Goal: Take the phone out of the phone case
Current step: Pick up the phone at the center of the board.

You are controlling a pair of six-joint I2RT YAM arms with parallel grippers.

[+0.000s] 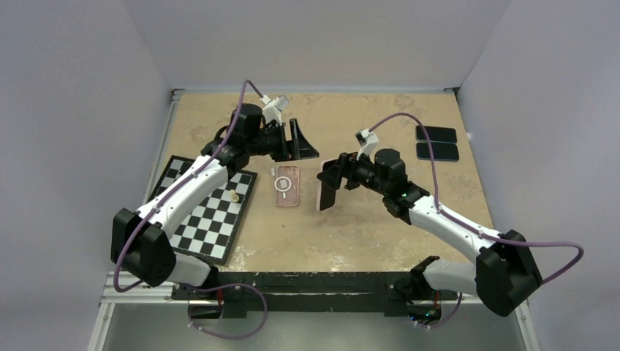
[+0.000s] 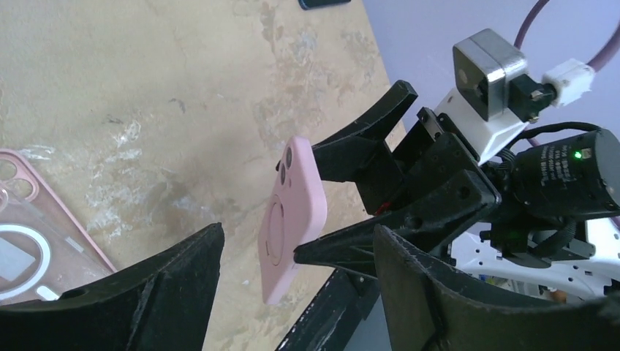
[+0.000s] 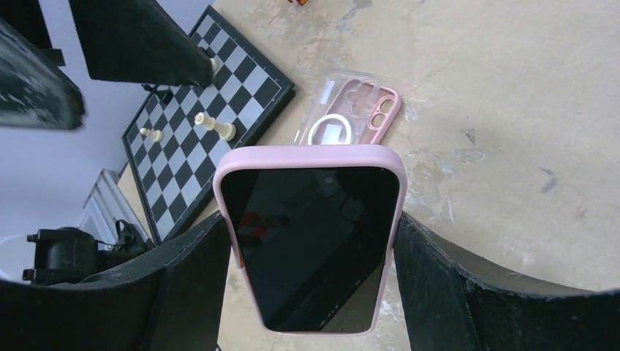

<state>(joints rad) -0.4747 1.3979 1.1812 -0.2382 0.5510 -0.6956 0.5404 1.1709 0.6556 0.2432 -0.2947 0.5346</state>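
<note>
Pink all round, the phone case [image 2: 292, 219] is on the phone [image 3: 311, 234], and the right gripper [image 1: 332, 175] clamps the pair by the long edges, upright over the tan table [image 1: 365, 234], with the dark screen facing its own wrist. Opposite, the left gripper [image 1: 301, 143] hangs with jaws apart, grasping nothing. A clear cover [image 1: 286, 184] with a pink camera ring lies flat just beside the chessboard [image 1: 208, 212].
</note>
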